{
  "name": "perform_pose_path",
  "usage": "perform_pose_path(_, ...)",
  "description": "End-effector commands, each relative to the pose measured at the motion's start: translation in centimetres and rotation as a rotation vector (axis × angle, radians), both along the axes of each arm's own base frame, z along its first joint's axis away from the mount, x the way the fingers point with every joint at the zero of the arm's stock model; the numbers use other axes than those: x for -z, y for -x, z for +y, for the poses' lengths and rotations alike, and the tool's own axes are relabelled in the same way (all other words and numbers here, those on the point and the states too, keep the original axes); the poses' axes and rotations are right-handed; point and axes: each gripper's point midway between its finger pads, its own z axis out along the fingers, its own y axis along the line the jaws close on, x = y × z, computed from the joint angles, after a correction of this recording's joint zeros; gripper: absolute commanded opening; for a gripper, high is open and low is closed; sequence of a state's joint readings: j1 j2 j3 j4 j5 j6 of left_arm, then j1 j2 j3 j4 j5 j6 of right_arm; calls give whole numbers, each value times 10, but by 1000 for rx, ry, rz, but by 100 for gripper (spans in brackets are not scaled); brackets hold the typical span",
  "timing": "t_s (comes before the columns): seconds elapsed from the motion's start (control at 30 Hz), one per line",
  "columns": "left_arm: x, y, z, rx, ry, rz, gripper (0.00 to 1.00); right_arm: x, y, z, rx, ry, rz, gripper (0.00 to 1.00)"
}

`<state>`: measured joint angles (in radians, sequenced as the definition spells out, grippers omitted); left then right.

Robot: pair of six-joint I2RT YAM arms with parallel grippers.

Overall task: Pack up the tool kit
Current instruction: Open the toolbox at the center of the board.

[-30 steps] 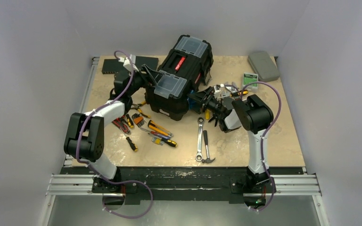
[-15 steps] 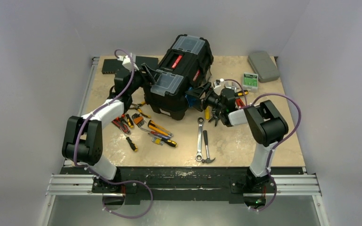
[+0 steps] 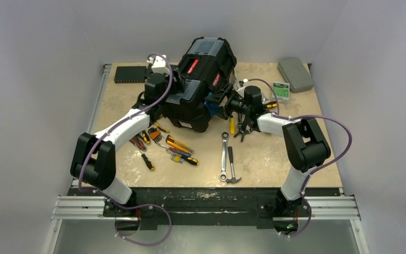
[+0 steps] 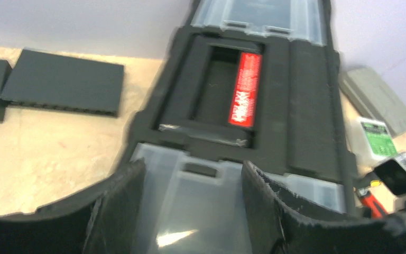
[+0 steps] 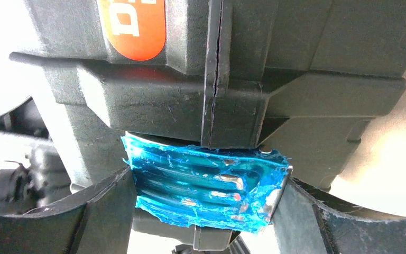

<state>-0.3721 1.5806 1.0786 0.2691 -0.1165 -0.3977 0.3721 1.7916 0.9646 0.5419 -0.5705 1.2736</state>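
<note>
Shows a large black toolbox (image 3: 201,84) tipped at an angle near the middle of the far edge of the tabletop (image 3: 323,180). Places the left gripper (image 4: 193,177) over the clear lid (image 4: 190,222) at the box's near-left end, fingers (image 4: 113,211) spread apart, just short of the red-labelled handle (image 4: 246,90). Sets the right gripper (image 5: 206,203) at the box's right side, clamped on a blue latch (image 5: 206,180), touching both its edges. Scatters screwdrivers (image 3: 180,145), a wrench (image 3: 224,156) and a hammer (image 3: 231,165) loose between box and near edge.
</note>
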Motion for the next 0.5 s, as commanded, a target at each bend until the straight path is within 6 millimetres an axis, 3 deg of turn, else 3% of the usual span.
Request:
perform_pose_path(0.0,139,117,-65,321,-247,503,64,23,-2,-9,22,205,-64,0)
perform_pose_path(0.2,144,120,-68,274,-439,491,63,16,-6,-17,22,266,-80,0)
perform_pose_path(0.47,168,130,-81,306,-412,584,63,3,-13,-19,19,314,-104,0)
